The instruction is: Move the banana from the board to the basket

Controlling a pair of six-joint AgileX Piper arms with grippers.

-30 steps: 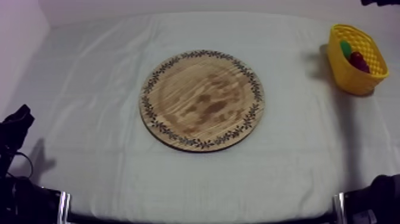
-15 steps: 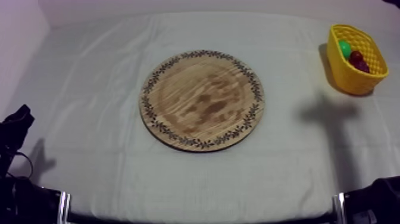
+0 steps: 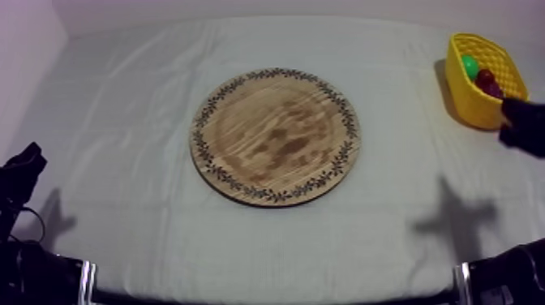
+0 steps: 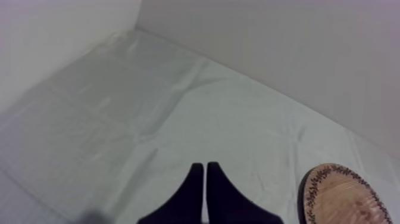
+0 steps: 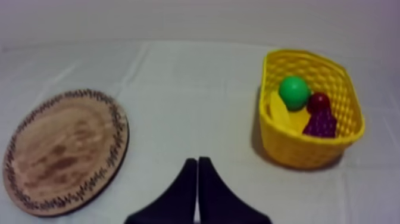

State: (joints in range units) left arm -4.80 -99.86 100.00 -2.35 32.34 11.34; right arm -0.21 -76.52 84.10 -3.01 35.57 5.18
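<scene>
Right gripper (image 5: 197, 161) is pinched shut, near the yellow basket (image 5: 309, 152).
It points between the basket and the wooden board (image 5: 62, 152). The banana (image 5: 277, 111) lies inside the basket with grapes (image 5: 321, 124) and a small red fruit (image 5: 319, 101). Grey-white cloth (image 5: 196, 89) covers the table; a pale wall (image 5: 178, 18) stands behind.

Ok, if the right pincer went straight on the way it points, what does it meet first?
The way looks free: the right pincer points along the bare cloth between the wooden board and the yellow basket, probably missing both.
</scene>
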